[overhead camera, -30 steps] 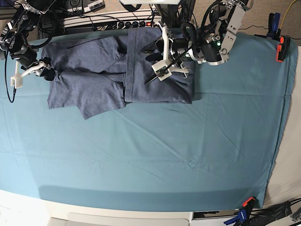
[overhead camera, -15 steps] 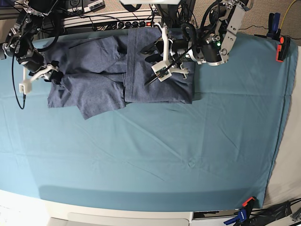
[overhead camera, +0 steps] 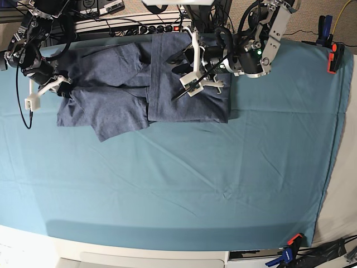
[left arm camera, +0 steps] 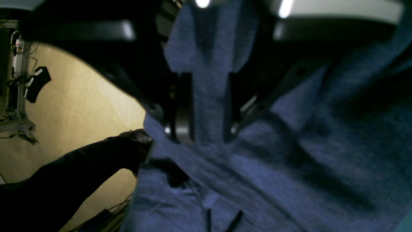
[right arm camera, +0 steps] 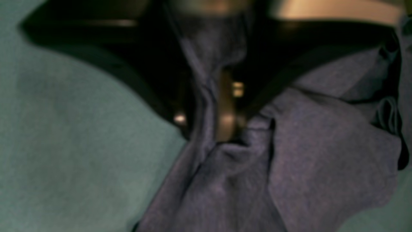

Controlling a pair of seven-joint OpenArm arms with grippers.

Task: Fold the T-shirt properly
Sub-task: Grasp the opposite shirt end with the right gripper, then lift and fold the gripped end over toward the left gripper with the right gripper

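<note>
The blue-grey T-shirt (overhead camera: 128, 84) lies partly folded at the back of the table, its right part doubled into a flat panel (overhead camera: 189, 106). No lettering shows. My left gripper (overhead camera: 191, 85) is above that panel, and in the left wrist view it (left arm camera: 207, 129) is part open, holding nothing. My right gripper (overhead camera: 61, 89) is at the shirt's left edge. In the right wrist view it (right arm camera: 212, 129) is shut on a bunched ridge of the shirt (right arm camera: 305, 154).
A teal cloth (overhead camera: 184, 184) covers the table. A power strip and cables (overhead camera: 134, 25) run along the back edge. Clamps hold the cloth at the back right (overhead camera: 333, 56) and front right (overhead camera: 290, 245). The table's white edge (overhead camera: 346, 190) is on the right.
My right gripper has moved to the right, toward the shirt's middle. My left gripper has hardly moved.
</note>
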